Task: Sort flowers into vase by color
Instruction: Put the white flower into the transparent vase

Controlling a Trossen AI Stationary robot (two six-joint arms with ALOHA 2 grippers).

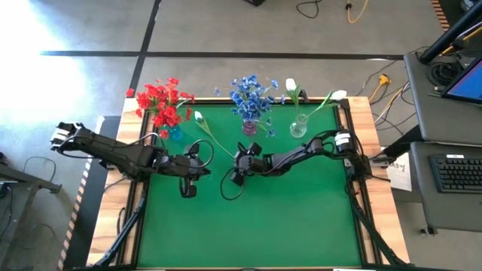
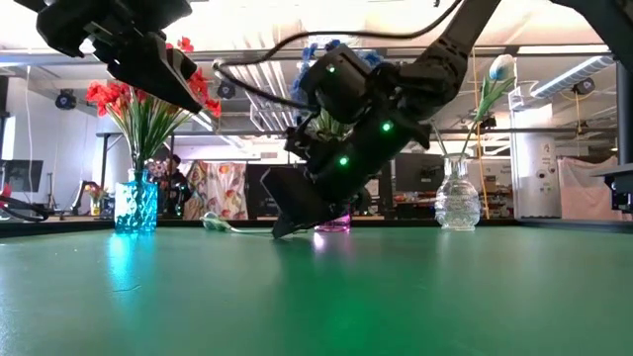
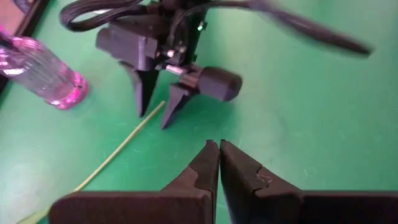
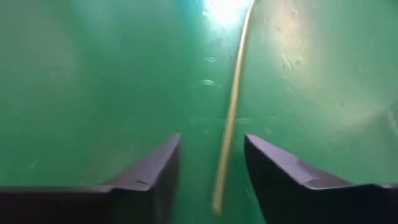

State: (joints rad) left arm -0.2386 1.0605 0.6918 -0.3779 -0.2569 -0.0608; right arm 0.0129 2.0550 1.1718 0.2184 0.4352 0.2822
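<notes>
A white-budded flower lies flat on the green table, its bud (image 1: 198,117) toward the far left and its thin stem (image 1: 215,137) running toward the middle. My right gripper (image 4: 212,140) is open and low over the stem's free end (image 4: 231,118), one finger on each side of it, not touching it as far as I see. The left wrist view shows those fingers (image 3: 153,119) straddling the stem (image 3: 118,152). My left gripper (image 3: 219,146) hangs shut and holding nothing, just left of the right one (image 1: 188,187). Red flowers (image 1: 162,104), blue flowers (image 1: 252,96) and two white flowers (image 1: 292,89) stand in vases.
Along the far edge stand a blue vase (image 1: 175,133), a pink vase (image 1: 249,126) and a clear glass vase (image 1: 298,126). Cable loops hang by both grippers (image 1: 230,184). The near half of the green mat (image 1: 256,233) is bare.
</notes>
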